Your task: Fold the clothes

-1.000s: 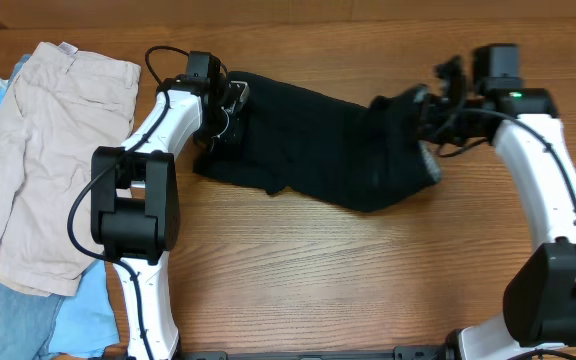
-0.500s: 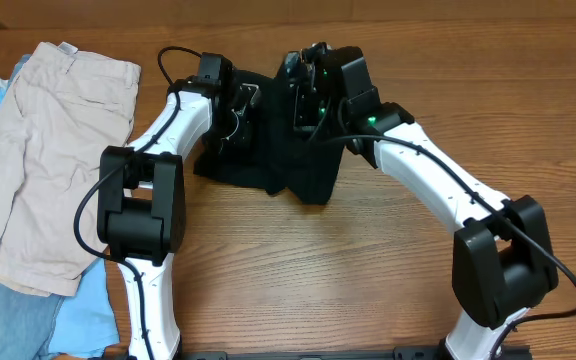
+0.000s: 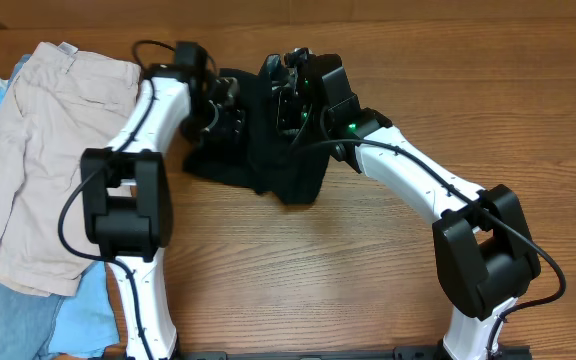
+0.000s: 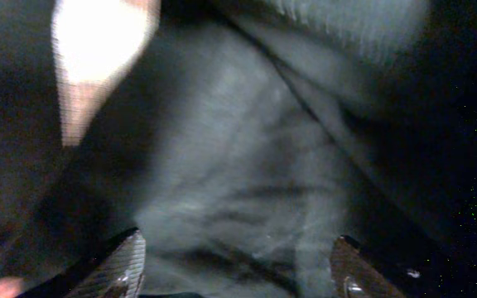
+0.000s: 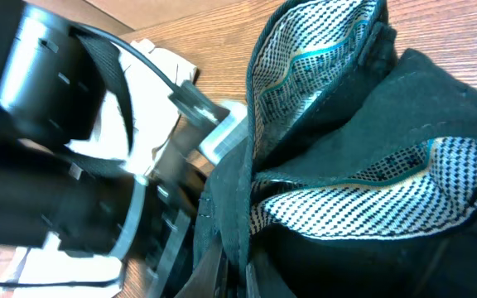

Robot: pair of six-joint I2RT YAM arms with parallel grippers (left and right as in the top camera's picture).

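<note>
We see the black shorts (image 3: 293,165) lying doubled over on the wooden table (image 3: 368,270), at the far side near the centre. The fabric is soft, matte & wrinkled. In the right wrist view the waistband stands open & shows its lining (image 5: 330,50), pale w/ fine dark dots and 2 thin teal lines. The right gripper (image 3: 286,100) is clenched on a gathered edge of this cloth. The left gripper (image 4: 238,269) is released, its 2 fingers (image 4: 127,265) wide apart over blurred dark fabric. On the left arm's side lie beige shorts (image 3: 48,150) w/ a white tag too small to read, over light blue garments (image 3: 78,315).
</note>
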